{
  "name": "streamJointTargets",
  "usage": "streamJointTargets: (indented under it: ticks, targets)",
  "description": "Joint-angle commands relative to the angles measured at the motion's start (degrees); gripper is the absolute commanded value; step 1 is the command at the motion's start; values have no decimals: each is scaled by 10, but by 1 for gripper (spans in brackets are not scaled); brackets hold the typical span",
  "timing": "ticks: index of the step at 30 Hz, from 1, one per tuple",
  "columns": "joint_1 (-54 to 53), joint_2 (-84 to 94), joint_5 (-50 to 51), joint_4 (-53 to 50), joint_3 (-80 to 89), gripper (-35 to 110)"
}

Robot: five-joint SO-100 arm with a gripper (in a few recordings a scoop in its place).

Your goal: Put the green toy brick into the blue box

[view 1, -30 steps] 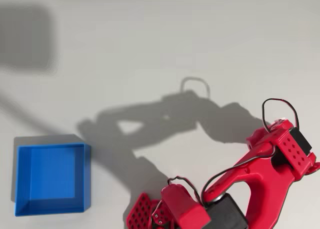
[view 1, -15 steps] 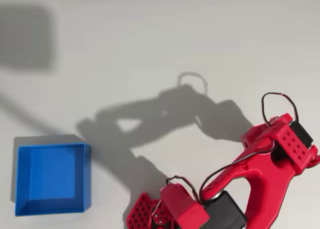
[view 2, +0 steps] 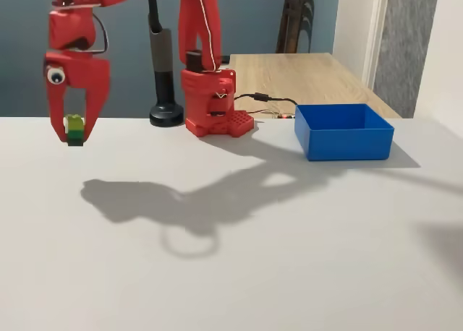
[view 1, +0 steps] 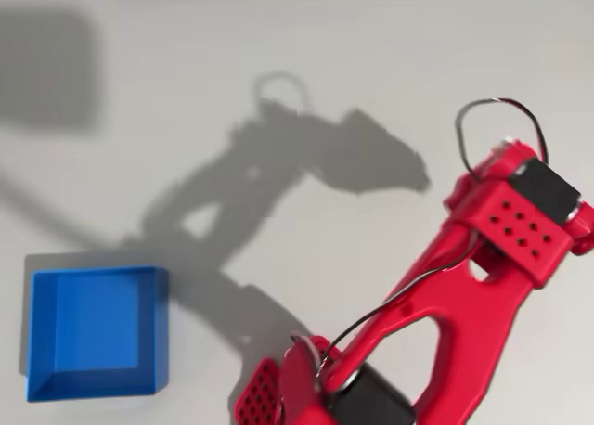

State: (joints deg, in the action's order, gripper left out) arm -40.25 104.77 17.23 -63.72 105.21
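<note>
While the green toy brick (view 2: 74, 127) is being carried high:
Jaws: being kept clenched on it.
Risk: being dropped short; blue box (view 2: 344, 131) well apart.

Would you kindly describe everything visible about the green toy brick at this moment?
The green toy brick is a small plastic block, lime green on top with a darker green lower side. It is pinched between the red fingers of the gripper, lifted well clear of the white table, at the left of the fixed view, far from the blue box. Only the gripper touches it.
</note>
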Motion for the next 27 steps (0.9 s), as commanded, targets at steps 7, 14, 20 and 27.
streamJointTargets:
  ticks: [7, 14, 20, 27]
  targets:
    - [217, 242, -8, -3, -18, 0]
    - [404, 357, -18, -3, 47, 0]
    - [543, 431, -39, 0, 135, 0]
    - [671, 516, -76, 16, 266, 0]
